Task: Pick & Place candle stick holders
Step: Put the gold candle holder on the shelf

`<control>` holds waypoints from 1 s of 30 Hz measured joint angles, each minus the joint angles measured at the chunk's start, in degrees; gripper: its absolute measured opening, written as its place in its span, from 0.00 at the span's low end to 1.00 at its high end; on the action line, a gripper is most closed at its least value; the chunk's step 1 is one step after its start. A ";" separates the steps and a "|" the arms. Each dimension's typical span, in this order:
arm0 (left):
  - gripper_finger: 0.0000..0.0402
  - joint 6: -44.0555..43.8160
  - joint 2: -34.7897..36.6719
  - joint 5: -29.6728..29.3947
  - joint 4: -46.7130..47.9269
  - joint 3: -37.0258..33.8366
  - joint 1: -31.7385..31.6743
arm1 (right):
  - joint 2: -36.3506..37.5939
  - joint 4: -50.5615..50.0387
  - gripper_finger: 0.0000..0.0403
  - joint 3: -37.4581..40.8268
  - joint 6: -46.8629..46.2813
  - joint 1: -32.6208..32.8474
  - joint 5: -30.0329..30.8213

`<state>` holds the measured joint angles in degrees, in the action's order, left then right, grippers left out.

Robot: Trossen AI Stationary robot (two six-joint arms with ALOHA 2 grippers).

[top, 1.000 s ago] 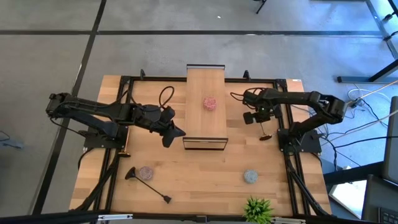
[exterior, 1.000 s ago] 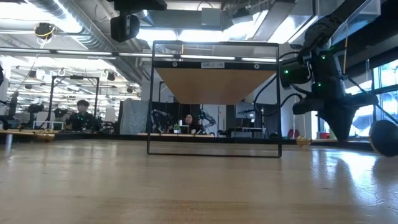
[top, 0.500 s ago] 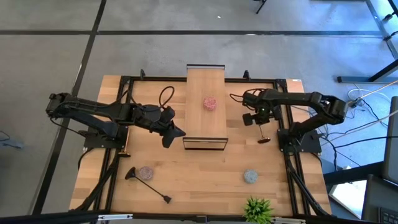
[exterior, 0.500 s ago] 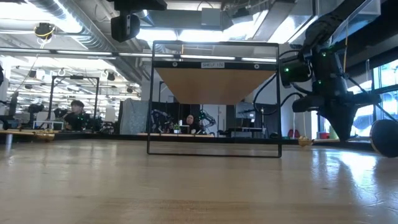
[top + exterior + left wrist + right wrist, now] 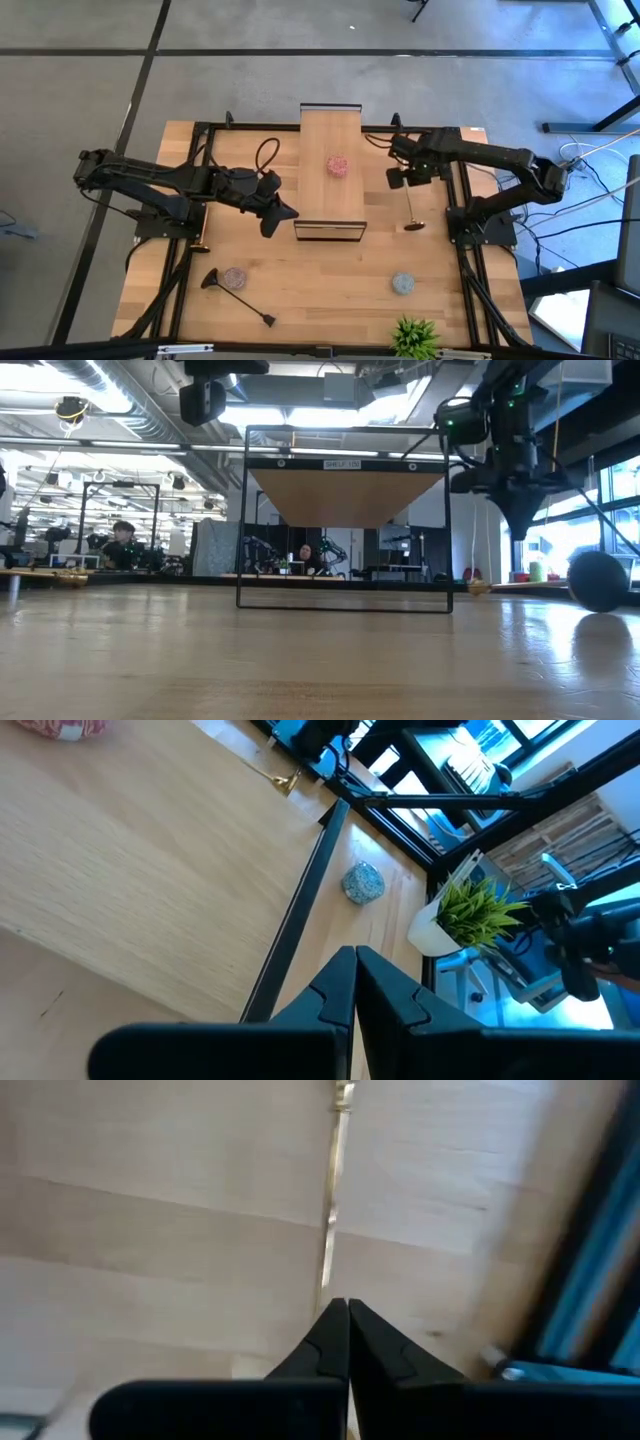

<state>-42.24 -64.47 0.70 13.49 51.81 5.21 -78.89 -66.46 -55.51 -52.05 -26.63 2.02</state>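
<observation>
Right gripper [image 5: 346,1312]: fingers [image 5: 322,1342] pressed together on the upper end of a gold candle stick holder [image 5: 333,1220], whose thin stem runs straight out from the fingertips over the pale wood. High view: right gripper [image 5: 403,178] sits near the far right of the bench [image 5: 330,275], just right of the raised wooden ramp [image 5: 331,140]. The gold candle stick holder [image 5: 411,208] reaches from it toward the near side, its flared base by the right frame rail; whether the base touches the wood, cannot tell. Low view: right gripper [image 5: 520,525] points down, well above the bench surface, on the picture's right.

Left gripper [image 5: 354,960]: fingers [image 5: 335,990] together, nothing between them. High view places the left gripper [image 5: 272,212] just left of the ramp's near end, held over the bench.

Black candle stick holder [image 5: 240,299] lies on its side at the near left, base toward the left edge, cup end toward the near middle. A small pinkish-grey ball [image 5: 234,277] rests just beside its stem. A second gold candle stick holder [image 5: 60,574] shows lying at the far left in the low view; only a sliver of it in the high view, under the left arm.

Other items: pink ball [image 5: 337,165] on the ramp; blue-grey ball [image 5: 403,284] near right; potted green plant [image 5: 415,337] at the near edge. Left wrist view also catches the blue-grey ball [image 5: 363,883] and the plant [image 5: 470,907].

Person [image 5: 120,546] seated in the room beyond.
</observation>
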 joint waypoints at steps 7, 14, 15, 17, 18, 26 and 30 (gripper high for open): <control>0.01 -0.01 0.00 -0.68 -0.17 0.00 0.41 | -2.11 7.26 0.10 4.38 -1.44 -0.01 -6.81; 0.01 -0.02 0.00 -1.10 -0.45 0.00 1.68 | -2.95 10.43 0.39 4.57 -3.54 0.91 -5.26; 0.01 -0.02 0.00 -1.18 -0.45 0.00 1.79 | -2.95 11.47 0.43 4.57 -4.09 1.07 -5.24; 0.01 -0.01 0.00 -1.25 -0.45 0.00 1.81 | -2.95 12.34 0.49 4.57 -5.13 1.29 -4.97; 0.01 -0.01 0.00 -1.25 -0.46 0.00 1.81 | -2.98 12.76 0.52 4.57 -5.69 1.31 -4.67; 0.01 0.20 0.00 -1.40 -0.47 0.00 1.81 | -8.90 17.64 0.57 4.59 -7.25 4.00 -3.95; 0.01 0.20 0.00 -1.78 -0.84 0.00 1.81 | -13.79 20.43 0.56 4.57 -8.15 6.51 -4.13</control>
<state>-42.04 -64.47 -1.08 12.65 51.81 7.03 -92.68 -46.03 -50.94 -60.20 -20.12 -2.11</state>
